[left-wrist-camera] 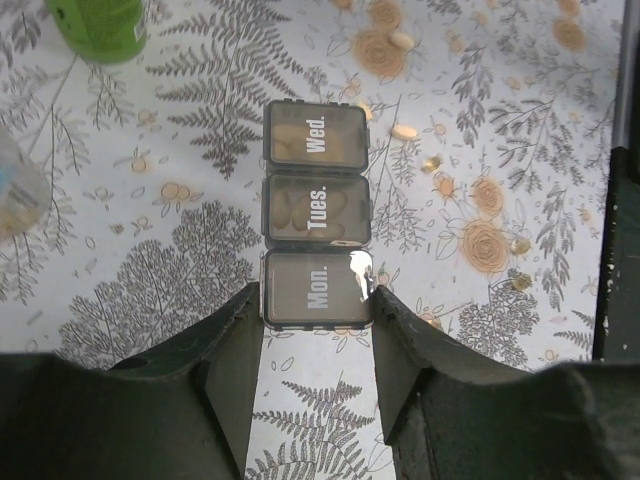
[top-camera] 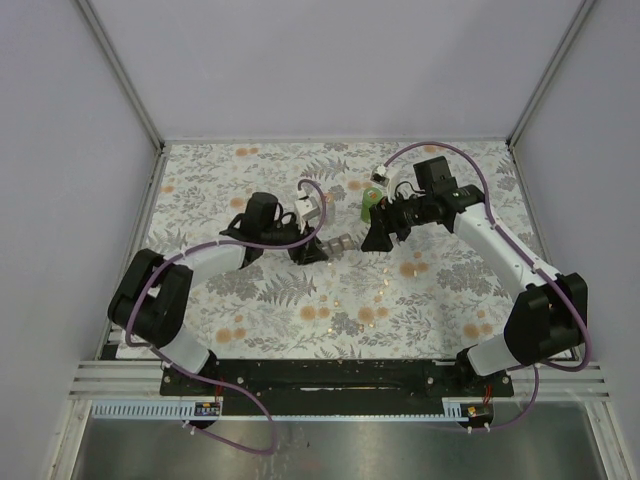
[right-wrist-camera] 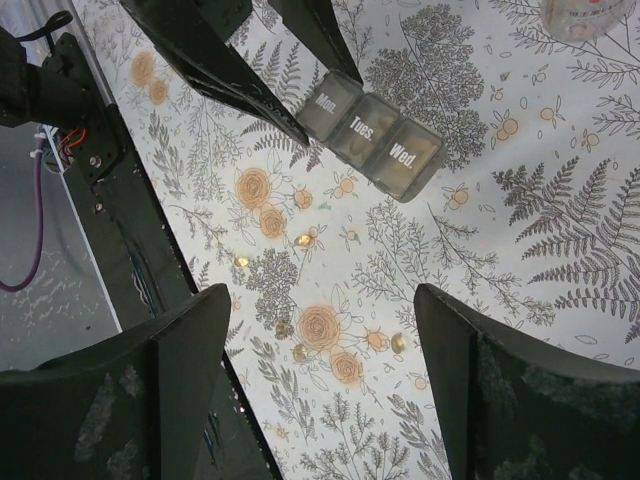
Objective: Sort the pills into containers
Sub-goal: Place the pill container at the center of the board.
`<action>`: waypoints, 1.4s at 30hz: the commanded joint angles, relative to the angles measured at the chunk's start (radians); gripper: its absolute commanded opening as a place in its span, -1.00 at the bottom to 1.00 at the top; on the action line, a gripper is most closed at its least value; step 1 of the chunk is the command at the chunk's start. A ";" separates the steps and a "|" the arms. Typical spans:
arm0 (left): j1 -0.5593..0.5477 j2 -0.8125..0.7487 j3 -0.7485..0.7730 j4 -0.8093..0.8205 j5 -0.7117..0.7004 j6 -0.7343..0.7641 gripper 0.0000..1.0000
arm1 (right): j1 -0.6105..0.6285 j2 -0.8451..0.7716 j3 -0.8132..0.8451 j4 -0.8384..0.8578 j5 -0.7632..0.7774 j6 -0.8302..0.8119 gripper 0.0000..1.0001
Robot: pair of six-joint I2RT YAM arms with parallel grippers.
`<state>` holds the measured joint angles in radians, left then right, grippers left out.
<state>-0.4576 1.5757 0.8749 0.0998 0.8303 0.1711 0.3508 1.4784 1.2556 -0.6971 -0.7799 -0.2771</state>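
The box has its long axis running straight out from the left tool, which clamps its Mon. end; Wed. points away. The right tool stands apart.

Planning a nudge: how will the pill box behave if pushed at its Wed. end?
The pill box looks rigid, so it should move as one piece. With the left gripper holding only its Mon. end, it may pivot there. Held up off the table, it may tilt.
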 commanded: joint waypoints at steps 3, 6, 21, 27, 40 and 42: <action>-0.050 0.029 -0.145 0.322 -0.137 -0.099 -1.00 | 0.007 -0.006 -0.016 0.057 0.008 0.015 0.67; -0.078 0.040 -0.172 0.367 -0.183 -0.088 -1.00 | 0.008 -0.004 -0.021 0.059 0.002 0.018 0.67; -0.145 0.135 -0.206 0.439 -0.270 0.010 -0.87 | 0.008 -0.009 -0.047 0.067 -0.012 0.009 0.67; -0.158 0.167 -0.202 0.449 -0.272 0.019 -0.85 | 0.008 -0.003 -0.045 0.065 -0.022 0.010 0.68; -0.158 0.176 -0.188 0.437 -0.289 0.001 0.10 | 0.005 -0.016 -0.053 0.057 -0.004 0.004 0.67; -0.159 0.172 -0.189 0.437 -0.289 -0.002 0.29 | 0.005 -0.024 -0.055 0.057 0.001 0.004 0.67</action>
<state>-0.6144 1.7542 0.6670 0.4953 0.5579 0.1658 0.3511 1.4803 1.2053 -0.6552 -0.7780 -0.2649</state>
